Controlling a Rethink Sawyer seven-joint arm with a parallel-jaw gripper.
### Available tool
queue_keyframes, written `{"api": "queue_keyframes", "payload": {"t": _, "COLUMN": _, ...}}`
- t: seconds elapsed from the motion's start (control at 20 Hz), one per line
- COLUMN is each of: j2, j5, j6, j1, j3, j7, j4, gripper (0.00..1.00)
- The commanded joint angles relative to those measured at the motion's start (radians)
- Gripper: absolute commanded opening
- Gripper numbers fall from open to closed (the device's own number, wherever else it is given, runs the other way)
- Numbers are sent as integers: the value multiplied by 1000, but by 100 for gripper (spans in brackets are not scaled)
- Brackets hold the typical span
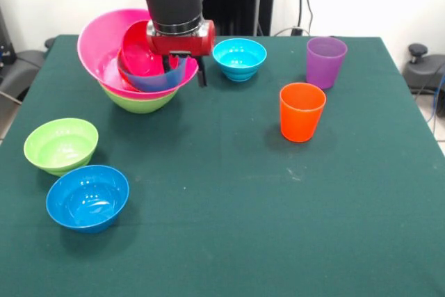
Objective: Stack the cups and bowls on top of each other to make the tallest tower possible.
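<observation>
Blue bowl nearest the camera, front left, with a lime green bowl just behind it. Orange cup mid-right; purple cup beyond it. Cyan bowl far centre. Tower far left: green base bowl, huge pink bowl, magenta-red and blue bowls tilted inside. Gripper at its right rim, apparently straddling the inner blue bowl; jaws open.
</observation>
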Motion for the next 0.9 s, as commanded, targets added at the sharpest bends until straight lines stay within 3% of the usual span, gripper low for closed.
{"api": "queue_keyframes", "payload": {"t": 0.05, "j2": -26, "j5": -45, "j6": 63, "j1": 40, "j3": 11, "j7": -43, "j4": -88, "gripper": 100}}
{"api": "queue_keyframes", "payload": {"t": 0.3, "j2": -41, "j5": -56, "j6": 45, "j1": 39, "j3": 9, "j7": -43, "j4": -84, "gripper": 100}}
{"api": "queue_keyframes", "payload": {"t": 0.35, "j2": -41, "j5": -54, "j6": 45, "j1": 37, "j3": 11, "j7": -42, "j4": -83, "gripper": 0}}
{"api": "queue_keyframes", "payload": {"t": 0.9, "j2": -23, "j5": -20, "j6": 117, "j1": 44, "j3": 22, "j7": -48, "j4": -91, "gripper": 0}}
